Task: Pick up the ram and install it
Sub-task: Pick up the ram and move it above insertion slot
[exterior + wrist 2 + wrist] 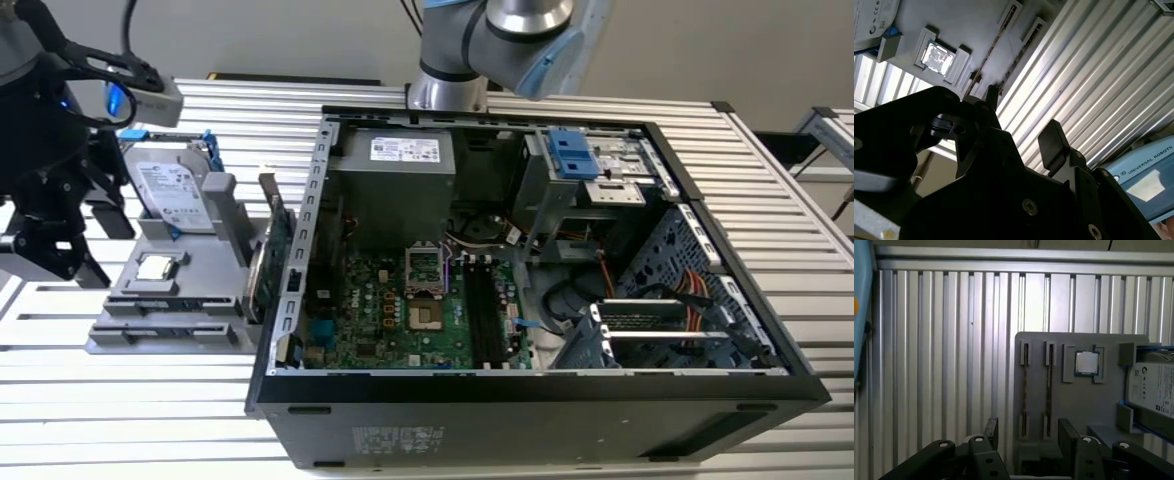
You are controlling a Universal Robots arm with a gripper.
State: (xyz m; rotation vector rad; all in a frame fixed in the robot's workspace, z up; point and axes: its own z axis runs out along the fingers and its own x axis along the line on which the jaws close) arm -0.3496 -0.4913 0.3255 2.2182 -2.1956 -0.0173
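Two ram sticks stand on edge in the slots of a grey fixture (147, 325) on the exterior view's left, beside the open computer case; one ram (264, 240) is nearest the drive, the other (283, 262) farther from it. In the first wrist view they appear edge-on as thin lines, one ram (1025, 390) and its neighbour (1048, 390). My black gripper (60, 262) hangs at the exterior view's far left, apart from the fixture. In both wrist views the gripper (1029, 432) (1021, 122) is open with nothing between its fingers.
On the fixture lie a small square silver chip (1087, 362) and a large silver drive (171, 190) with a blue frame. The open computer case (534, 385) holds the motherboard with long black slots (487, 312). Everything rests on a ribbed metal table (134, 420).
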